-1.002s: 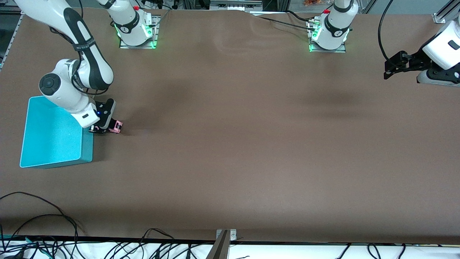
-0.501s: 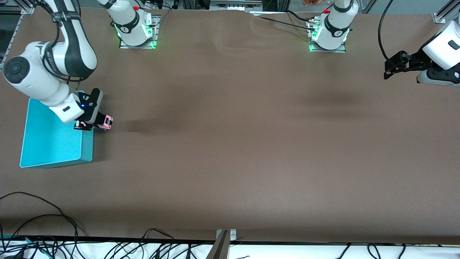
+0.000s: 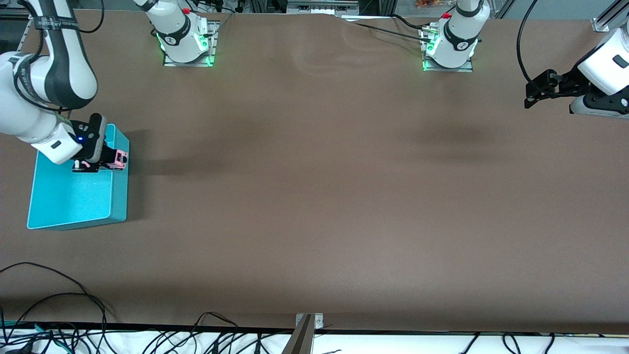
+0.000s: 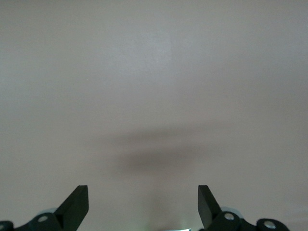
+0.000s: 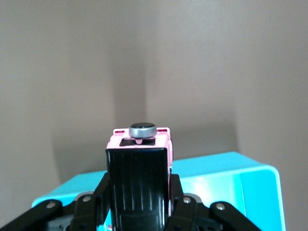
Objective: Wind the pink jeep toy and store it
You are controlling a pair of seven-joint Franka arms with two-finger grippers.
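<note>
Pink jeep toy [image 3: 118,161] unlabelled, over teal bin [image 3: 73,196]

white franka arms with black joint bands, black grippers, green-lit bases, red buttons

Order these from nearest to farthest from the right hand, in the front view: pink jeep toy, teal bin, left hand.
1. pink jeep toy: held in the right hand.
2. teal bin: directly below it.
3. left hand: waiting open over the table's left-arm end.
</note>
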